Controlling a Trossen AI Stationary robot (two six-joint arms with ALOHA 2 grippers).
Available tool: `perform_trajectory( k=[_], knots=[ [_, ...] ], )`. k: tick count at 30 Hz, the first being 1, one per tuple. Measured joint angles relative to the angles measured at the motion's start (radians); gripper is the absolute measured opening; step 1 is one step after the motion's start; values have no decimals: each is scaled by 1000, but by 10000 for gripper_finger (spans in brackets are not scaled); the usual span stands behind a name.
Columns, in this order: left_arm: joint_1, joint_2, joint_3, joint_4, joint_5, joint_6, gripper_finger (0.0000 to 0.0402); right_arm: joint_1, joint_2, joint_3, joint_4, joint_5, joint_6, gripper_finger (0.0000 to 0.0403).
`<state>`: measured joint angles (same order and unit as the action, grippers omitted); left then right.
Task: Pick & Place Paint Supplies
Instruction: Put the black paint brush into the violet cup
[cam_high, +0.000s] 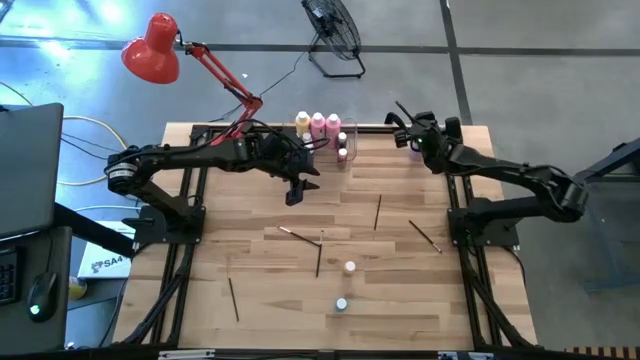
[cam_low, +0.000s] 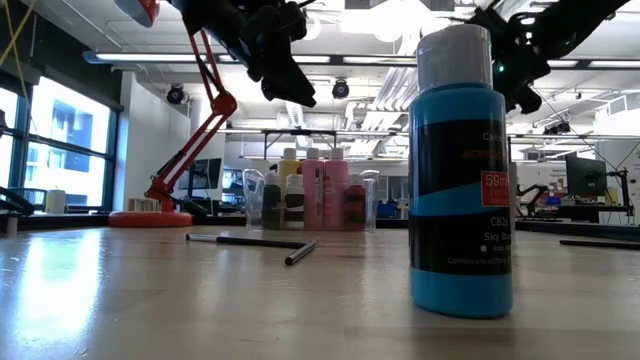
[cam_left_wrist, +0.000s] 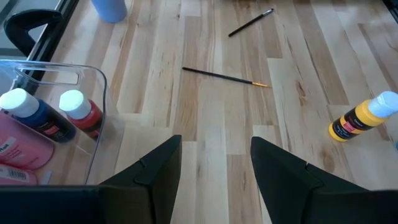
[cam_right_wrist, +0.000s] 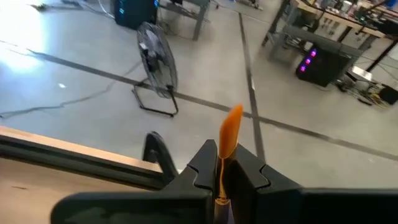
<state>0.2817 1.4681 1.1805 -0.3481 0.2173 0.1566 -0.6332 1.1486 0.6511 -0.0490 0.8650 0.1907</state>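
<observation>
My right gripper (cam_high: 408, 124) hangs over the table's far right corner, shut on a thin paintbrush with an orange tip (cam_right_wrist: 231, 127). My left gripper (cam_high: 296, 194) hovers open above the table's middle, just near of the clear bin (cam_high: 322, 138), with nothing between its fingers (cam_left_wrist: 214, 155). In the bin stand taller pink and yellow bottles (cam_high: 318, 123) and small white-capped ones (cam_left_wrist: 79, 112). Several paintbrushes (cam_high: 378, 212) (cam_high: 425, 236) (cam_high: 298, 236) lie flat on the wood. Two small bottles (cam_high: 349, 267) (cam_high: 341, 303) stand toward the near edge, one of them blue (cam_low: 460, 180). My right gripper pinches the paintbrush between its two fingers just behind the bristle end (cam_right_wrist: 224, 154). The orange tip sticks out past the fingertips, along the line in which they point. The brush is lifted clear of the table; its handle end is hidden behind the fingers.
A red desk lamp (cam_high: 152, 48) reaches in from the far left corner. A pale blue cup (cam_left_wrist: 109, 9) shows in the left wrist view. A small yellow bottle (cam_left_wrist: 359, 119) stands on the wood. Another brush (cam_high: 233, 298) lies near the left front. A floor fan (cam_high: 333, 30) stands beyond the table.
</observation>
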Motion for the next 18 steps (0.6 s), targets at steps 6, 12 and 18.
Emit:
perform_trajectory(
  k=[6,12,18],
  knots=[
    [0,0,0,-1,0,0,190,-37,51,0,-6,-1,26,10],
    [0,0,0,-1,0,0,190,-58,59,0,-10,-1,57,10],
    [0,0,0,-1,-1,0,190,-75,59,0,-25,-36,80,10]
  ],
)
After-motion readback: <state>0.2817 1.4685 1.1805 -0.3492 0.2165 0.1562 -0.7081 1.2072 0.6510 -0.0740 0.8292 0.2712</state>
